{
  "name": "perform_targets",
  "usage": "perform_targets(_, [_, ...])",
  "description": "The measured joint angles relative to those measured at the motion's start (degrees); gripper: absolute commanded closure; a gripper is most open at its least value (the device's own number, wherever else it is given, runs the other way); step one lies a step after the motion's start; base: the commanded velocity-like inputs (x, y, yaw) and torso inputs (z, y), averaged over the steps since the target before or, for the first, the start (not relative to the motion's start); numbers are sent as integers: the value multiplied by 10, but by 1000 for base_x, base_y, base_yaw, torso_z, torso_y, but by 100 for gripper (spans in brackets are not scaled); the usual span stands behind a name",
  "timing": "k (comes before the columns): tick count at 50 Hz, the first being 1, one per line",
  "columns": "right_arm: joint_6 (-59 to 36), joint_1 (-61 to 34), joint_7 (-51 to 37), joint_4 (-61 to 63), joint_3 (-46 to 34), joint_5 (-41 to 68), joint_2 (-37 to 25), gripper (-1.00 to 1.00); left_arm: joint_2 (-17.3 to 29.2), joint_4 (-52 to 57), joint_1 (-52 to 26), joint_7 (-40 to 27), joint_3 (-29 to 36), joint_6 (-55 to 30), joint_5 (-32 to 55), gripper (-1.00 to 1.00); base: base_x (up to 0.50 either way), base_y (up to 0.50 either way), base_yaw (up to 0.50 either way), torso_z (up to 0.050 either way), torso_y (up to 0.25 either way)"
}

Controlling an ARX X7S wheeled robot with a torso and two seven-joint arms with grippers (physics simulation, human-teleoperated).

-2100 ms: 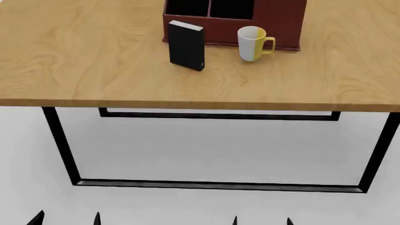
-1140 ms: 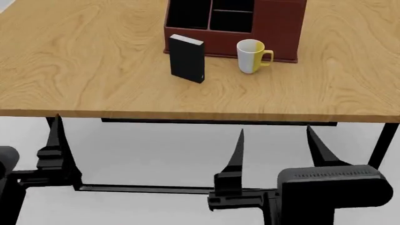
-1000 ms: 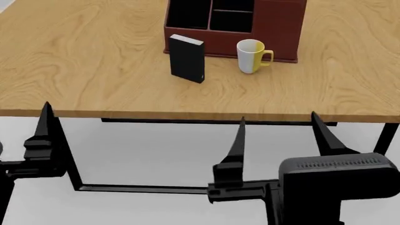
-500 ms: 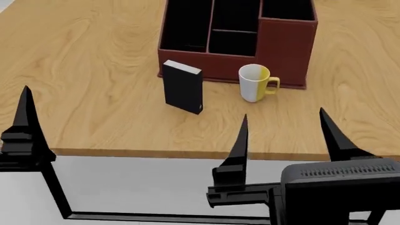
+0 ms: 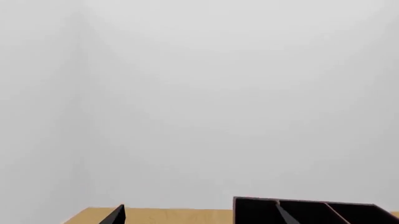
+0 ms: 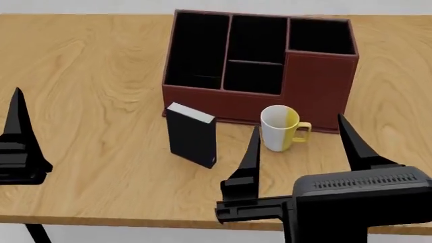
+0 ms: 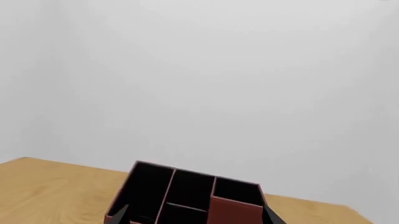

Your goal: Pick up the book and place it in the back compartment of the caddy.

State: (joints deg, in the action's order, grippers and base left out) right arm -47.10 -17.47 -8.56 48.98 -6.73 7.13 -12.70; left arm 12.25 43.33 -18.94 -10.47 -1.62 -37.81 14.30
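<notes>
Head view shows the thin black hardcover book (image 6: 191, 135) with white page edges standing upright on the light wooden bench (image 6: 88, 91), just in front of the dark red-brown rectangular caddy (image 6: 260, 66) with its black divided interior, at about seven o'clock from it. A white and yellow mug (image 6: 282, 128) stands at three o'clock from the book, apart from it. The right hand (image 6: 300, 152) hovers near the bench's front edge, fingers spread wide and empty. Both fingers of the left hand show, spread apart and empty.
</notes>
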Motion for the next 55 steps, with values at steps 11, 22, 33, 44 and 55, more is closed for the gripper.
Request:
perform_targets(11, [-19, -9, -9, 8, -18, -9, -7, -100, 4, 7, -2, -4, -2, -7, 8, -100, 497, 260, 0, 0, 2])
perform_targets(22, [-31, -13, -15, 16, -27, -10, -12, -100, 10, 7, -1, -8, 5, -4, 4, -100, 457, 355, 0, 0, 1])
perform_targets(33, [-29, -11, -12, 25, -26, 0, -15, -100, 14, 10, 0, -12, 10, -5, 4, -100, 500, 17, 0, 0, 1])
perform_targets(44, [-31, -10, -15, 24, -14, 7, -15, -100, 17, 11, 1, -15, 16, -4, 5, -100, 286, 0, 0, 0, 2])
perform_targets(55, [-43, -12, -27, 33, -19, -1, -19, -100, 21, 12, 3, -18, 21, -1, 4, -100, 0, 0, 409, 0, 0])
